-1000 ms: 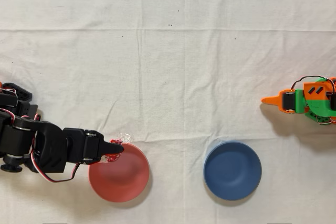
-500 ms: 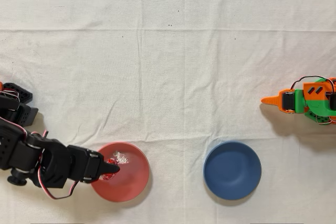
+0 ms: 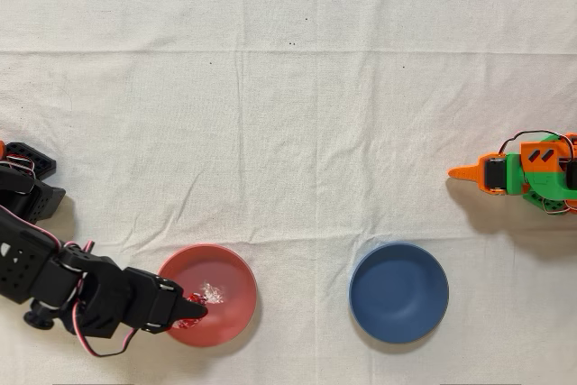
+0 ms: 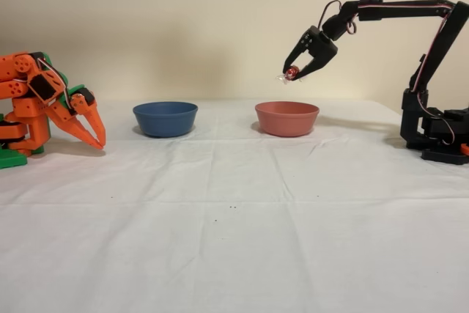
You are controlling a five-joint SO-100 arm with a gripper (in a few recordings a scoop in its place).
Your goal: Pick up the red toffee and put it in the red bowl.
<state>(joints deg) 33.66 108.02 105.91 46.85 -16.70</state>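
Note:
The red toffee [image 4: 291, 73] hangs in the air above the red bowl [image 4: 286, 118], pinched at the tips of the black arm's gripper [image 4: 294, 72], which is shut on it. From overhead, the gripper [image 3: 195, 307] reaches in from the left over the red bowl's [image 3: 230, 281] left side, with the toffee [image 3: 206, 296] and its clear wrapper ends showing above the bowl's inside. The toffee is well clear of the bowl's rim in the fixed view.
A blue bowl [image 3: 399, 292] stands to the right of the red one in the overhead view, and to its left [image 4: 165, 118] in the fixed view. The idle orange arm [image 3: 525, 171] rests at the far side. White cloth [image 3: 288, 114] covers the table.
The black gripper, holding the toffee, has swung from the bowl's upper-left rim downward in the overhead view, now over the bowl's lower-left inside. The bowls have not moved.

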